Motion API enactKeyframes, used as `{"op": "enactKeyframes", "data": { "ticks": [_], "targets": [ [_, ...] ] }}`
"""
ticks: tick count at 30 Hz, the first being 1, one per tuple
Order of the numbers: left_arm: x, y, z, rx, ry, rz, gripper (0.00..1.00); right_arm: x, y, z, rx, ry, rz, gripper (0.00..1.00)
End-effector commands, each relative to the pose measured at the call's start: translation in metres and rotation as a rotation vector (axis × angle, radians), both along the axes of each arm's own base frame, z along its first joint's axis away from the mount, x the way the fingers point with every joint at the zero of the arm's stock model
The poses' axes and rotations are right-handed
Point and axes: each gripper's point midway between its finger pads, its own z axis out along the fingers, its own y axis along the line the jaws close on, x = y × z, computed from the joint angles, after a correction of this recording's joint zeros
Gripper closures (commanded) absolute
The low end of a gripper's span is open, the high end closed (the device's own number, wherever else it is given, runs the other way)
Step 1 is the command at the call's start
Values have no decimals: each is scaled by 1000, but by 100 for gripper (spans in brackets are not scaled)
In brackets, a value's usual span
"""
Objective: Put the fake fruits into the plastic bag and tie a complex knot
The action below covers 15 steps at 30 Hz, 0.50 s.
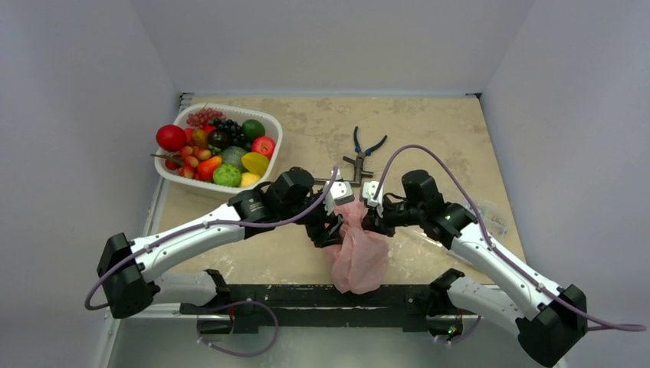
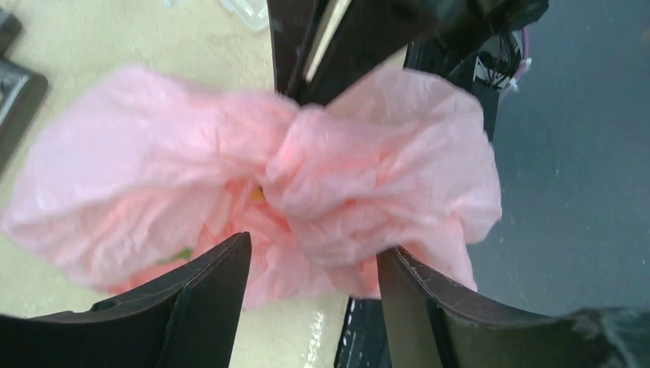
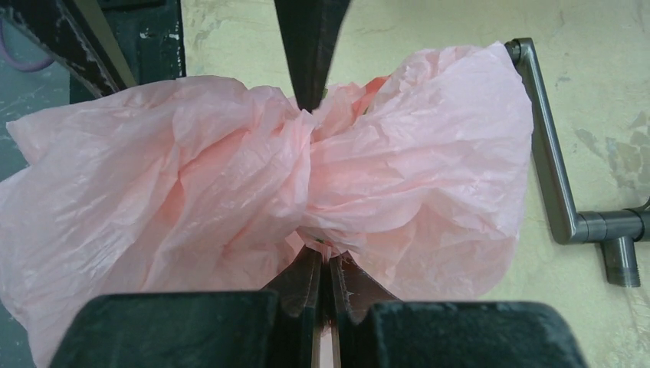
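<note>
Tying the knot [image 3: 310,153] now: pinching the plastic bag [image 1: 358,257] by its neck above the table [image 1: 429,138] with the right gripper [image 3: 326,259], clamped together on film; straddling a loose tail with the left gripper [image 2: 314,247], fingers apart. Next, probably: close on that tail, pull through gently

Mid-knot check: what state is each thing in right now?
plastic bag: neck bunched tight, faint fruit colours inside.
left gripper: open, straddling the bag.
right gripper: shut on the bag's neck.
fake fruits: heaped in the basket.
pliers: lying flat, handles apart.
</note>
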Motion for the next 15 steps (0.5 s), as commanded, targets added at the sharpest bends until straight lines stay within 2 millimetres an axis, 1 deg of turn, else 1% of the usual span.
{"op": "enactKeyframes", "data": {
  "ticks": [1, 4, 6, 7, 9, 12, 15],
  "targets": [
    [-14, 23, -14, 48, 21, 13, 39, 4, 1, 8, 12, -46, -8, 100],
    [-22, 22, -22, 50, 75, 0, 36, 4, 1, 9, 13, -46, -8, 100],
    [-23, 19, -27, 45, 96, 1, 34, 5, 1, 9, 13, -44, -8, 100],
    [-21, 16, -27, 36, 95, 1, 34, 5, 1, 8, 10, -41, -8, 100],
    [-16, 10, -23, 16, 86, 11, 35, 5, 1, 10, 11, -41, -12, 100],
    [-11, 2, -16, -16, 96, 35, 43, 6, 1, 13, 18, -40, -27, 100],
    [-13, -5, -2, -94, 119, 35, 42, 6, 2, 18, 33, -40, -35, 100]
  ]
}}
